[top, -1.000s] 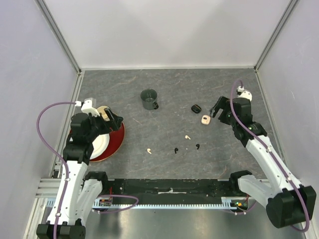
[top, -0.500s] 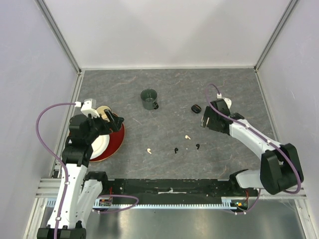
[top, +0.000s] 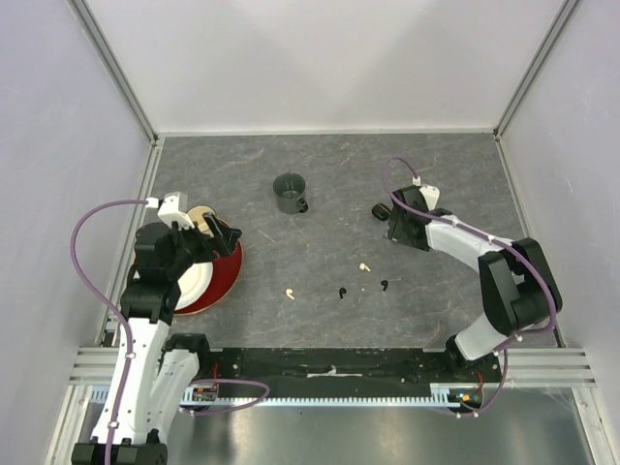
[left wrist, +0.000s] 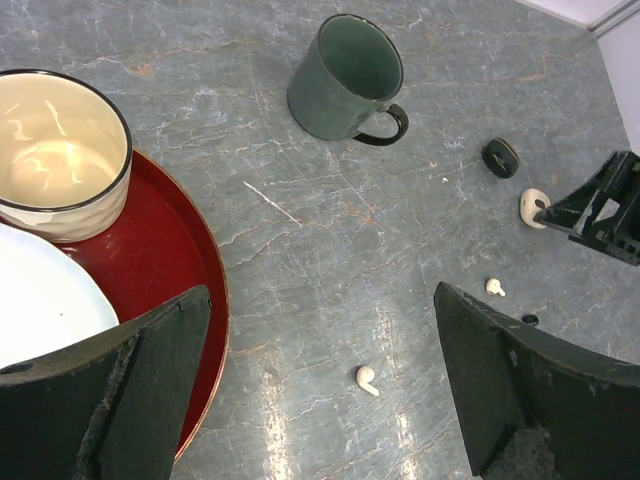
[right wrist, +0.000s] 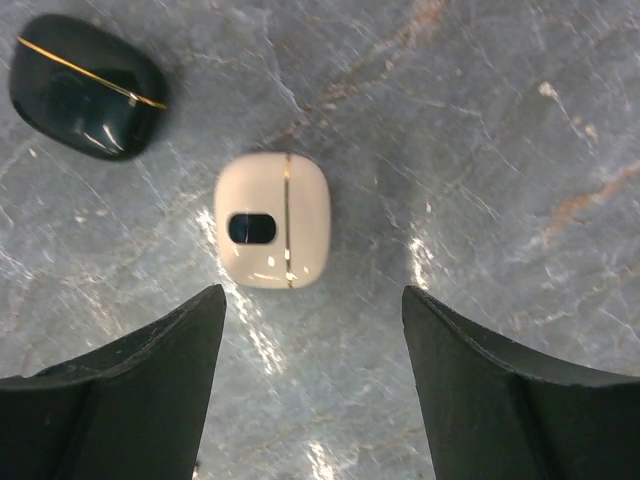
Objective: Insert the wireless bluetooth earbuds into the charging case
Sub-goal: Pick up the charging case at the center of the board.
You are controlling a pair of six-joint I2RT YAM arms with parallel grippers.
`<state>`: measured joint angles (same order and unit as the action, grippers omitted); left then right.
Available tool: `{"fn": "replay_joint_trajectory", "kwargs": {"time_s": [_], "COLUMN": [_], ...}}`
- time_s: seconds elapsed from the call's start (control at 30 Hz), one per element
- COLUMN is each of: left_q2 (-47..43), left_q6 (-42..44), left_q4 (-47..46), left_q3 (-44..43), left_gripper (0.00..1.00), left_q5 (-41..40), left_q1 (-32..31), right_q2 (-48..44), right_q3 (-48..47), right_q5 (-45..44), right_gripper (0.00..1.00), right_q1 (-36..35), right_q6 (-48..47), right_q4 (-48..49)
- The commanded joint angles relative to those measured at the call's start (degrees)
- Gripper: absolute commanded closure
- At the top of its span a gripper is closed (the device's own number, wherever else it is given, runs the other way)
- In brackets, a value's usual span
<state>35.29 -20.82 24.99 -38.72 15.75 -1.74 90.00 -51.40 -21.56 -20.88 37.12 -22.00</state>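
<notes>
Earbuds [top: 341, 293] lie loose on the grey table [top: 320, 242], closest to the arm bases: two cream, two black, well apart from one another, none in a case. To the left, the left gripper [left wrist: 322, 292] hovers over the red plate [left wrist: 170, 260] with its fingers spread wide and empty, seemingly parked out of the way beside the cream bowl [left wrist: 60, 150].

Further back on the right, the right gripper [right wrist: 312, 295] hangs directly above the cream charging case [right wrist: 273, 220], fingers apart and touching nothing; I take it as lining up for a grasp. That case looks shut, so it likely needs opening first. The black charging case [right wrist: 87, 85] sits near its corner, leaving little margin on that side. The green mug [top: 290, 193] and the walls stand well clear.
</notes>
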Motion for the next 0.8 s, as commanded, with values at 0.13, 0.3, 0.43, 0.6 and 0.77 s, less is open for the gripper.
{"fn": "replay_joint_trajectory", "kwargs": {"time_s": [0.13,0.3,0.43,0.6,0.77], "left_q2": [0.0,0.3,0.4,0.3,0.2], "left_q6": [0.7,0.7,0.7,0.7,0.7], "left_q4": [-1.0,-1.0,-0.9,-0.9,-1.0], "left_q3": [0.0,0.0,0.0,0.0,0.1], "left_gripper": [0.0,0.0,0.0,0.0,0.0], "left_q5": [2.4,2.7,3.0,3.1,3.1], "left_q1": [0.1,0.1,0.1,0.1,0.1], "right_q2": [6.0,7.9,8.4,9.4,9.0], "right_q3": [-5.4,-5.7,-5.9,-6.0,-5.4], "right_q5": [-1.2,-2.2,-3.0,-3.0,-2.8], "right_gripper": [0.22,0.25,0.29,0.34,0.37], "right_q1": [-0.2,-0.2,-0.2,-0.2,-0.2], "right_q6": [2.3,2.9,1.2,-0.8,-2.2], "right_q4": [4.1,4.0,4.3,5.4,5.5]}}
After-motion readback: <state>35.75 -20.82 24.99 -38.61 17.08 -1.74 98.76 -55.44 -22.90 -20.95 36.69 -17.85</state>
